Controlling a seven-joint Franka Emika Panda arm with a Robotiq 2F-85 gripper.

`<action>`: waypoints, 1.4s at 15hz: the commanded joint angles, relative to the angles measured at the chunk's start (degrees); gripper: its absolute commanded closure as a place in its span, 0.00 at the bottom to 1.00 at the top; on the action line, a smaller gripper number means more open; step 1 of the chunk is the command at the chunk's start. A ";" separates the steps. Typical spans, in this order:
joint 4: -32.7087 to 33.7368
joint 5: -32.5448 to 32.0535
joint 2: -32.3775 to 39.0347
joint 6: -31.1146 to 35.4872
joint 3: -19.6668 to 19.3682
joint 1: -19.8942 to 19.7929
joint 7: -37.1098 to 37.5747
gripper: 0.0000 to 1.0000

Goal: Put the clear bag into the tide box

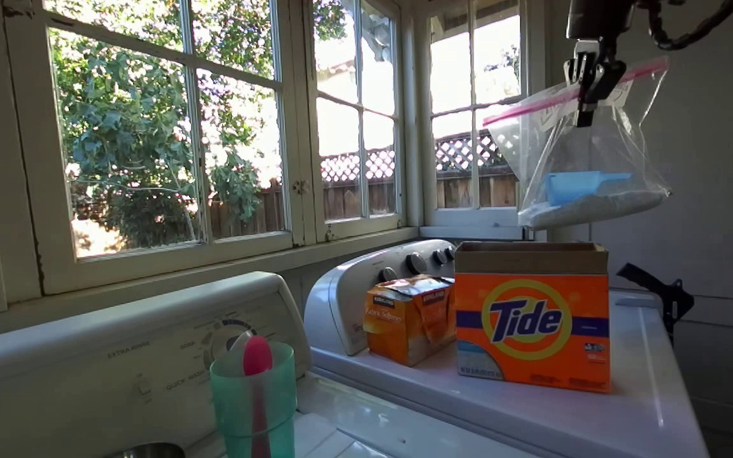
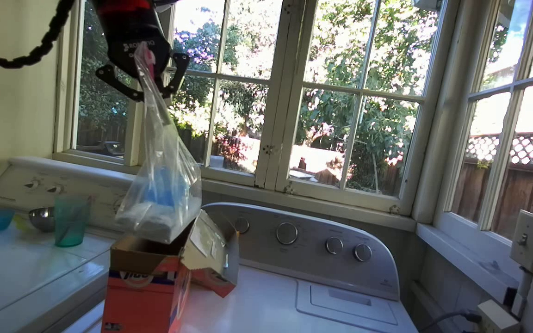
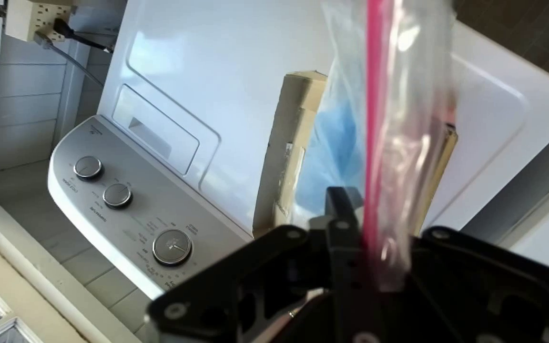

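Currently, at the left of an exterior view, a white control panel (image 1: 131, 362) bears the marking EXTRA RINSE. To its right, a translucent green cup (image 1: 226, 407) holds a pink-ended utensil (image 1: 258, 356). Next, on a white appliance top (image 1: 417, 385), a smaller orange box (image 1: 395, 327) marked Kirkland Fabric Softener stands near the Tide box (image 1: 532, 324). The Tide box is upright with its top open; a flap (image 2: 213, 249) slants outward from it in an exterior view. Above the Tide box, and extending past its right edge, the clear bag (image 1: 586, 149) hangs with a visible gap beneath. A light-blue scoop (image 1: 573, 186) and whitish contents (image 1: 602, 208) occupy the bag's lower end. At the top, the gripper (image 1: 586, 117) points downward, its jaws clamped on the bag near the pink seal strip (image 1: 525, 109). In the wrist view, film and strip run between the black fingers (image 3: 343, 240).
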 commanded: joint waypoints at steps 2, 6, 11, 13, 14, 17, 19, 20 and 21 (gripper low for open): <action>1.73 -2.03 2.21 2.02 0.47 -0.67 1.80 1.00; 3.14 -2.14 4.36 2.94 0.79 -0.53 2.70 1.00; 5.03 -2.24 7.27 3.96 1.66 -0.29 3.13 1.00; 5.69 -1.81 7.86 3.58 2.07 -0.16 3.15 1.00; 5.76 -1.85 7.98 3.64 2.29 -0.09 3.20 1.00; 6.29 -1.89 8.83 4.10 2.84 0.05 3.16 1.00; 6.70 -1.48 9.50 3.99 3.22 0.17 3.05 1.00; 6.80 -1.34 9.65 3.70 3.48 0.30 2.95 1.00; 6.77 -0.99 9.59 3.58 3.73 0.43 2.74 1.00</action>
